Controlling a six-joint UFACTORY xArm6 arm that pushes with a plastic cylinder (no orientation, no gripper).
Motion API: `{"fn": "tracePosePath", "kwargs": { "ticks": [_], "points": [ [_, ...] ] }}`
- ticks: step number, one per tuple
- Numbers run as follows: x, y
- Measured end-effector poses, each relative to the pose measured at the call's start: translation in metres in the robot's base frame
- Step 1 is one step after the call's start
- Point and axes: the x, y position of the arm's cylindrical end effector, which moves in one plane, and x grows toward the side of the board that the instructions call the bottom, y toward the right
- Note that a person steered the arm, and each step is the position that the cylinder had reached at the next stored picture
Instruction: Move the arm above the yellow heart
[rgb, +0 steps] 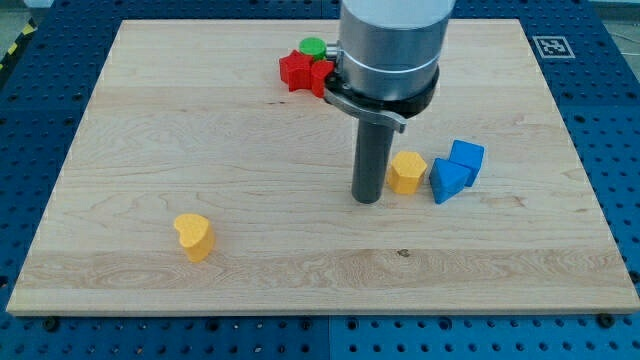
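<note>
Resting on the wooden board (300, 270), my tip (367, 200) sat slightly right of board centre, rod upright below the grey cylindrical arm housing (392, 45). No jaws on this tool: a plain single rod, touching nothing but the board surface at its end.

Yellow heart (194, 236) located well apart from my tip, at about 8 o'clock from it, in the lower-left part of the board, standing alone.

Yellow block (406, 172), shape roughly hexagonal but not certain, found just beside my tip at about 2 o'clock; contact with the rod could not be told, narrow gap suspected.

Blue triangular block (448, 181) seen immediately at 3 o'clock of the yellow block, close or touching. Blue cube-like block (467, 158) set at 1 o'clock of the blue triangular block, the two touching or nearly so.

Red star-shaped block (297, 71) noted near the board's top edge, at about 11 o'clock from my tip, well apart. Second red block (322, 76) pressed against it at 3 o'clock, partly hidden by the arm housing; shape not made out. Green block (313, 46), round-topped, lay at 12 o'clock of the red pair, touching them, partly hidden too.

Board lay on a blue perforated table (40, 110).
</note>
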Motion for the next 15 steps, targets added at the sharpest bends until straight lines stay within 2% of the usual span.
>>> {"fn": "tracePosePath", "kwargs": {
  "ticks": [3, 15],
  "points": [
    [0.000, -0.034],
    [0.000, -0.106]
  ]
}}
